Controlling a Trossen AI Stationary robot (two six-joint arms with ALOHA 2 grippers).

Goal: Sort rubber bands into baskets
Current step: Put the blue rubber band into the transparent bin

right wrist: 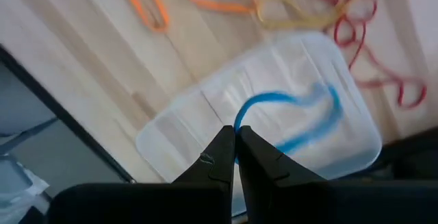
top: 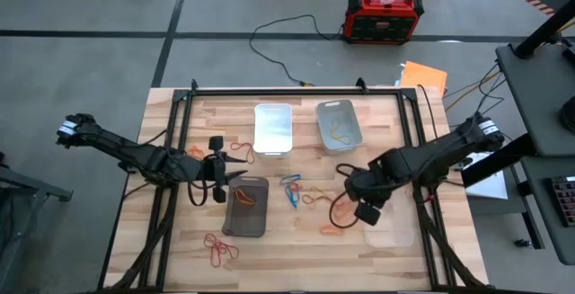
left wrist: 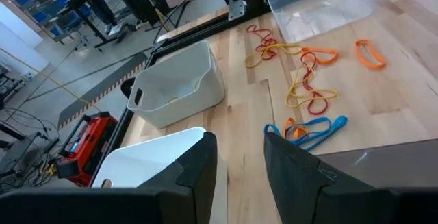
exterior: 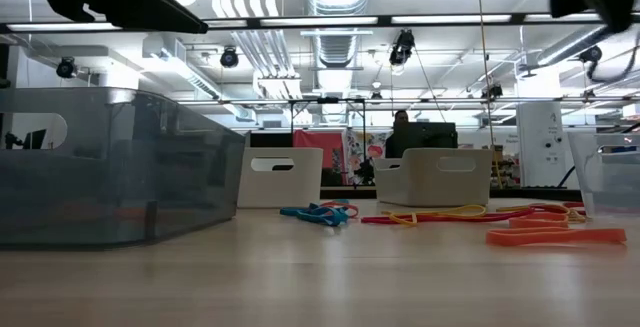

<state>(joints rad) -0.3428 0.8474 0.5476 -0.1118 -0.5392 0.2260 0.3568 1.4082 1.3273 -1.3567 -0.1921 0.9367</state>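
Yellow band (top: 339,135) in grey basket (top: 338,125)

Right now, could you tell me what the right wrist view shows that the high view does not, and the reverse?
Only the right wrist view: the right gripper shut on a blue rubber band, hanging over the clear basket.
Only the high view: the left gripper beside the dark basket, plus the white basket and grey basket.
Both: the clear basket and loose bands on the table.

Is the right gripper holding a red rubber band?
No, the right gripper is shut on a blue rubber band that hangs above the clear basket.
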